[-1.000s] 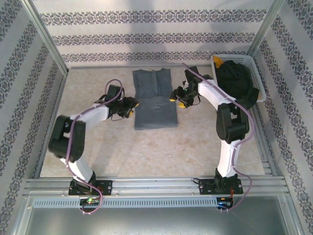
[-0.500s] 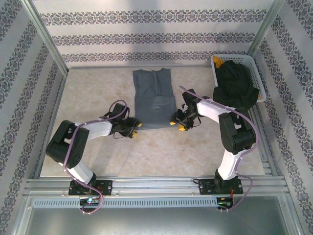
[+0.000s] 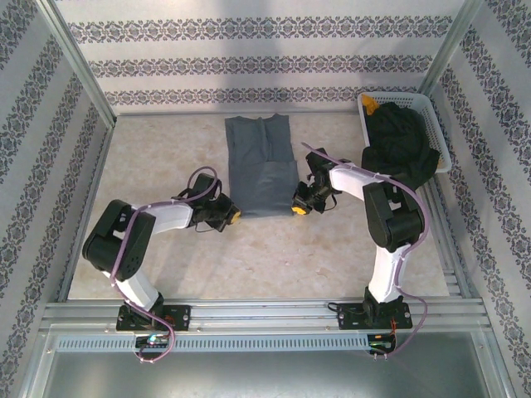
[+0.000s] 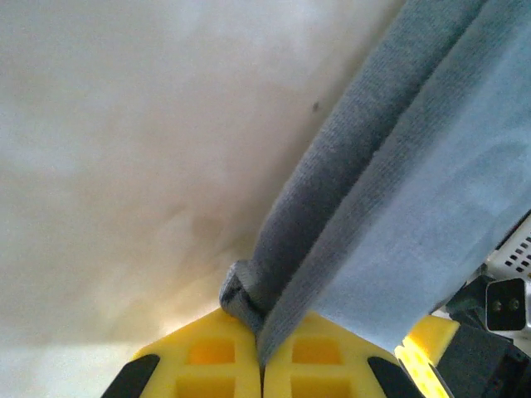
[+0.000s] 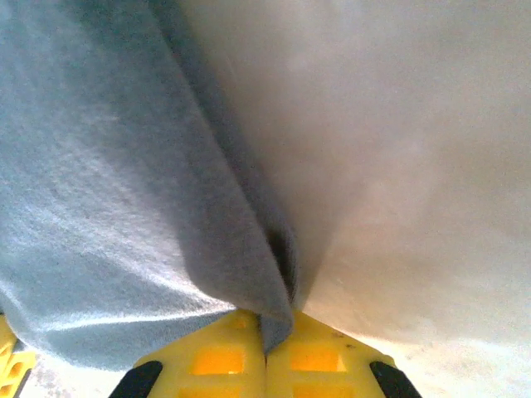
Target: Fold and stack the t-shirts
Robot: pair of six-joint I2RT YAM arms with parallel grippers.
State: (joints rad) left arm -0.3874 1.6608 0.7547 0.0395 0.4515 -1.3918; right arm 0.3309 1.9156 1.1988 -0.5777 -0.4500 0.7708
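Left of centre, top view: left tool (image 3: 230, 218) pressed together, pinching near left hem corner of blue-grey t-shirt (image 3: 261, 166). Wrist view shows thin bunched edge in bite; likely slips on lift, or one layer drops.
Centre: shirt flat on counter (image 3: 166, 149), collar toward top of frame.
Right of centre: right tool (image 3: 299, 207) pinching right hem corner, equally shallow. Uneven lift would skew fold.
Upper right: black t-shirt (image 3: 398, 149) heaped in basket (image 3: 442, 124).
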